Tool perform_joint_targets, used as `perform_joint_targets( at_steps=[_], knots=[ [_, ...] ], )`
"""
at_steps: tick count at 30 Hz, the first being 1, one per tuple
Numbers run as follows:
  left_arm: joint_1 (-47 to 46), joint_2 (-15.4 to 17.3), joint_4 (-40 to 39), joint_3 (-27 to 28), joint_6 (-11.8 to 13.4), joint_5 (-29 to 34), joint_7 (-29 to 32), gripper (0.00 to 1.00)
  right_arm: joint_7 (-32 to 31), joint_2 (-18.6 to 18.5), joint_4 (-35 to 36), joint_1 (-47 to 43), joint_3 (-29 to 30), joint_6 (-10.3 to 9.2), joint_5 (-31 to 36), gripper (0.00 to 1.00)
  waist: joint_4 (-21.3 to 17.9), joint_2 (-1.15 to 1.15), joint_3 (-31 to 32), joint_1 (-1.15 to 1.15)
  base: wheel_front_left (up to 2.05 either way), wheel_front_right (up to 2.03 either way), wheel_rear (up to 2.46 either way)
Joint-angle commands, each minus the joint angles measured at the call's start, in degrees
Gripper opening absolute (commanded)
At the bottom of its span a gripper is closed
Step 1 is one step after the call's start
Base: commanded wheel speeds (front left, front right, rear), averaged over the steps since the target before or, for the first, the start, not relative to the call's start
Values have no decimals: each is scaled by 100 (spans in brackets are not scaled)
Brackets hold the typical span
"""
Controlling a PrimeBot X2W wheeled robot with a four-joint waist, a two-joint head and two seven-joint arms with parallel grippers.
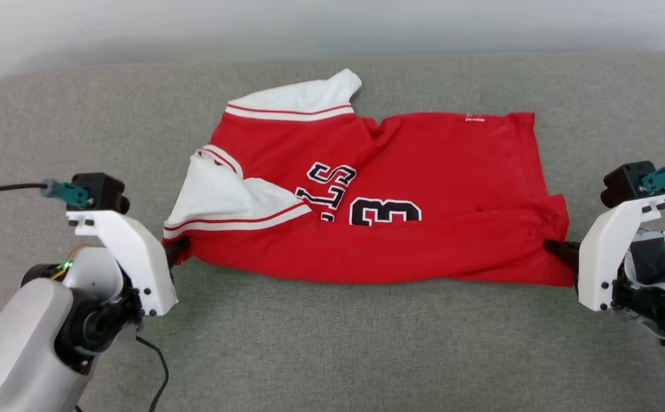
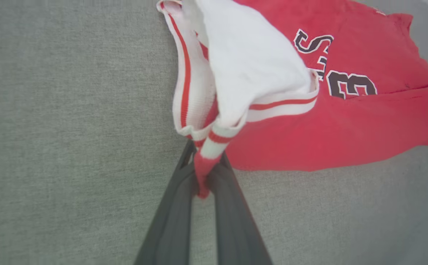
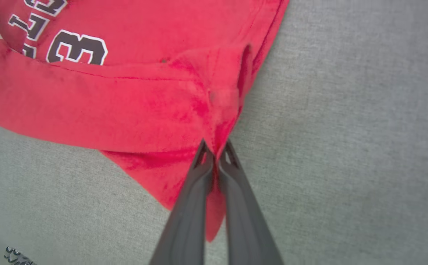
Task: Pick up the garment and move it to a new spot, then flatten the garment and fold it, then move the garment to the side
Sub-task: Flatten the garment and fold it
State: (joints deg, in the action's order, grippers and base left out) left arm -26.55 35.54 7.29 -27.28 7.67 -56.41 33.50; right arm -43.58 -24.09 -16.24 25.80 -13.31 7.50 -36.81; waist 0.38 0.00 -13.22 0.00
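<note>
A: What has the left gripper [image 1: 179,249] got?
B: Its two dark fingers [image 2: 169,221] are pinched almost together on a bunched bit of the shirt [image 1: 423,171], at the red-and-white striped edge of a white sleeve [image 2: 250,62]. The sleeve fans out just beyond the fingertips, and the red body runs off toward the other arm.
A: And the right gripper [image 1: 553,248]?
B: Much the same. Its fingers are nearly closed with a red corner of the shirt nipped between the tips, and a point of cloth trails back between the fingers toward the wrist.
A: So where does the shirt sit?
B: Stretched between the two grippers, over a grey fabric surface [image 1: 332,343]. The edge joining the two grips is folded over as a thick red band. The black number 3 [image 1: 386,212] shows just past that band, roughly midway between the grippers. A second white sleeve [image 1: 303,97] lies well beyond both sets of fingertips.
A: Is the held edge lifted?
B: Yes. The rest lies on the surface.
</note>
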Motion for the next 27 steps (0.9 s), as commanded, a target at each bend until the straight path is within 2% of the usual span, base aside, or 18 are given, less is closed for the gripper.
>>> perform_joint_targets(
  at_steps=[1, 6, 12, 18, 19, 20, 21, 22, 24, 27],
  knots=[
    [163, 39, -78, 81, 64, -67, -79, 0, -2, 15, 97, -98, -14, -2, 9, 0, -56, 0, 225, 0, 0, 0, 0],
    [856, 223, -422, 260, 304, -208, -236, 0, -136, 25, 370, -488, -42, -2, 42, 0, -104, 0, 687, 0, 0, 0, 0],
    [2048, 327, -732, 407, 642, -547, -336, 0, -307, 65, 785, -1379, 41, -2, 10, 0, -97, 0, 1148, 0, 0, 0, 0],
    [2750, 216, -689, 439, 673, -724, -572, 0, -96, 213, 787, -2100, 288, -2, 69, 0, -53, 0, 1304, 0, 0, 0, 0],
    [2755, 117, -615, 482, 663, -745, -699, 3, -36, 264, 723, -2196, 331, -3, 71, 0, -44, 0, 1315, 0, 0, 0, 0],
    [2769, 50, -542, 462, 627, -760, -757, 48, 37, 305, 687, -2286, 372, -3, 89, 11, -37, 0, 1322, 0, 0, 0, 0],
    [2764, 12, -470, 445, 596, -753, -803, 100, 155, 343, 690, -2316, 401, -2, 113, 74, -37, 0, 1321, 0, 0, 0, 0],
    [2730, -48, -403, 479, 567, -759, -883, 100, 282, 385, 706, -2348, 422, -2, 99, 100, -43, 0, 1315, 0, 0, 0, 0],
    [2695, -105, -364, 482, 531, -777, -930, 100, 418, 406, 741, -2378, 414, -2, 91, 100, -55, 0, 1305, 0, 0, 0, 0],
    [2575, -89, -307, 504, 435, -707, -1046, 100, 1034, 365, 927, -2386, 365, -2, 171, 100, -118, 0, 1275, 0, 0, 0, 0]
  ],
)
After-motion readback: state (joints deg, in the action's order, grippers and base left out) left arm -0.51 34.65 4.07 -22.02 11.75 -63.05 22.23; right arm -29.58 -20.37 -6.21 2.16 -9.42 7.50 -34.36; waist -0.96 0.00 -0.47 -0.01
